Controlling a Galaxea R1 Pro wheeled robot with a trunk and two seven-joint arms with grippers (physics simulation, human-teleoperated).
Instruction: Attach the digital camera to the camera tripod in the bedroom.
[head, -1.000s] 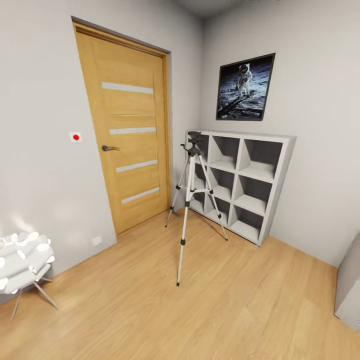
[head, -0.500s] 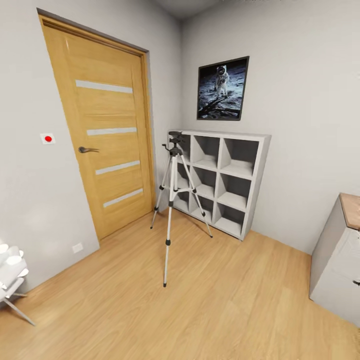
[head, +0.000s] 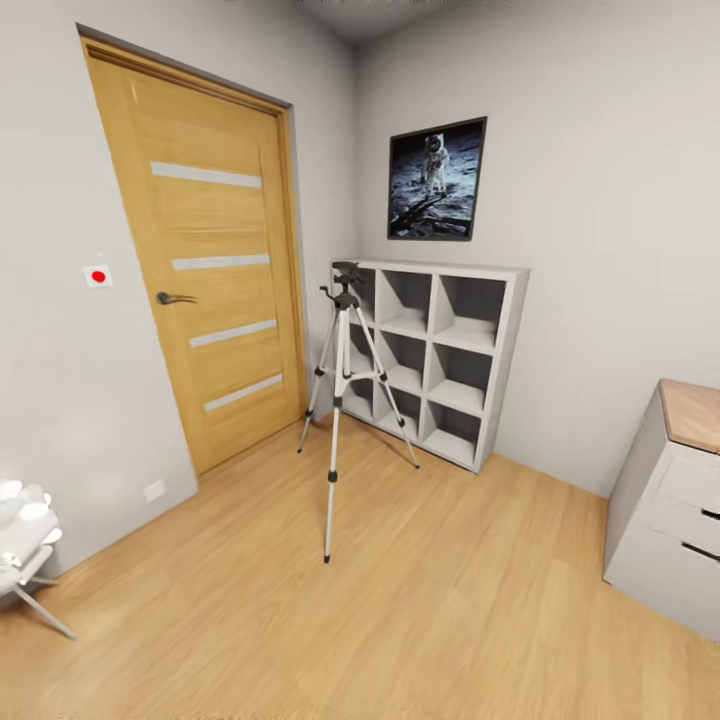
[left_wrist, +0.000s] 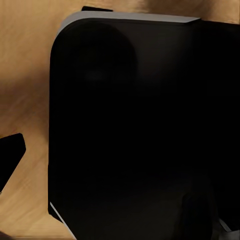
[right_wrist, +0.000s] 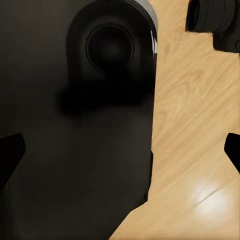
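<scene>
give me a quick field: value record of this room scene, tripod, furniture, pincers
room: light grey walls, wood plank floor
camera tripod: standing upright on the floor, legs spread, in front of the shelf unit's left end; nothing mounted on its head
door: oak, frosted stripes, shut, left of the tripod
shelf unit: white cubes against the far wall, cubes look bare
picture: astronaut print above the shelf
drawer unit: at the right edge
lamp: white, thin legs, at the left edge
pincers: open
</scene>
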